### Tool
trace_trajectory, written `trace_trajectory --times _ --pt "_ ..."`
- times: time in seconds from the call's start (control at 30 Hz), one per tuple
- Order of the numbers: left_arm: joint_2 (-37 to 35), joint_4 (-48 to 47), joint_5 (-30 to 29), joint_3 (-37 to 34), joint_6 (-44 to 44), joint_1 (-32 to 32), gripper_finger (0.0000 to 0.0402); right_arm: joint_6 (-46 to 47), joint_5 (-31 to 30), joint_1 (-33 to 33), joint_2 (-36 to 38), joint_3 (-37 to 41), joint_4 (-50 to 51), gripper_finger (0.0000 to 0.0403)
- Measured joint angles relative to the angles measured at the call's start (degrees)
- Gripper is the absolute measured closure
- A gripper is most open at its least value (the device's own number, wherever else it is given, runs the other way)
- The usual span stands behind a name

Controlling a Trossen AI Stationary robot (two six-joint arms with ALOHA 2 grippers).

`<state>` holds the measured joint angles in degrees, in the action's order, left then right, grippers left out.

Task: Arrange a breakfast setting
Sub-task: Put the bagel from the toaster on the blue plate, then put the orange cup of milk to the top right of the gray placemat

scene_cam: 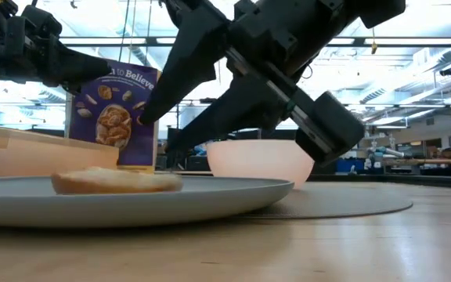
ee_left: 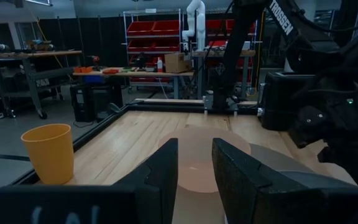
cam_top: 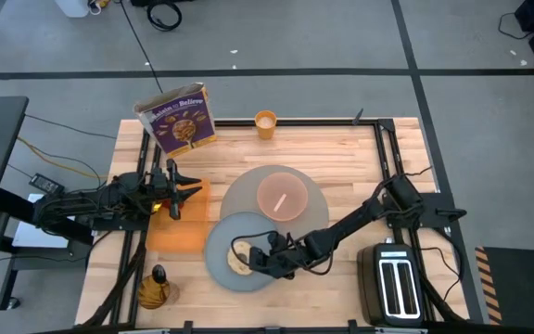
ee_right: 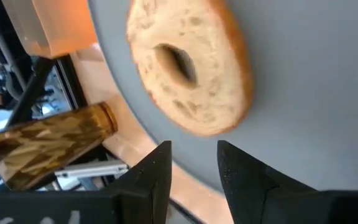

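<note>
A bagel half with a hole in its middle [ee_right: 188,65] lies flat on the grey plate [cam_top: 219,243]; it also shows in the low view [scene_cam: 116,180]. The plate overlaps the near edge of the round mat [cam_top: 315,190]. The pink bowl [cam_top: 281,197] stands on the mat. The orange cup [cam_top: 265,123] stands at the table's far edge. My right gripper [ee_right: 194,171] is open just above the plate beside the bagel and touches nothing. My left gripper [cam_top: 176,188] is open and empty above the orange tray [cam_top: 182,232]. I cannot make out the apple or the spoon.
A purple cereal box [cam_top: 179,116] stands at the far left. A black toaster [cam_top: 392,283] sits at the near right. A brown patterned bottle [cam_top: 153,289] stands at the near left, close to the plate's edge. Bare wood lies right of the mat.
</note>
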<state>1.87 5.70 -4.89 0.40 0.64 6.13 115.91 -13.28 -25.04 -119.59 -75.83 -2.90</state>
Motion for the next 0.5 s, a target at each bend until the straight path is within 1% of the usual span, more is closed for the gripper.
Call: trace_trajectory --times 0.1,0.17,0.27,0.33,0.4,0.47,0.5 --pt "0.0 0.1 0.0 0.0 0.0 0.0 0.0294 -2.2 0.5 0.0 1.7 0.0 1.1 0.0268" --pt "0.0 0.1 0.0 0.0 0.0 0.0 0.0294 -4.4 0.3 0.0 4.1 0.0 3.6 0.0268" --pt "0.0 0.1 0.0 0.0 0.0 0.0 0.0294 -11.5 -2.4 0.0 9.5 0.0 8.1 0.0268" --pt "0.0 0.1 0.0 0.0 0.0 0.0 0.0294 -18.3 -4.6 0.2 14.0 0.0 10.5 0.0268" --pt "0.0 0.1 0.0 0.0 0.0 0.0 0.0294 -27.1 -6.3 0.6 18.6 0.0 11.6 0.0268" --pt "0.0 0.1 0.0 0.0 0.0 0.0 0.0294 -38.3 -6.3 1.3 22.9 0.0 11.3 0.0268" --pt "0.0 0.1 0.0 0.0 0.0 0.0 0.0294 -44.1 -5.2 1.9 25.0 0.0 11.3 0.0268"
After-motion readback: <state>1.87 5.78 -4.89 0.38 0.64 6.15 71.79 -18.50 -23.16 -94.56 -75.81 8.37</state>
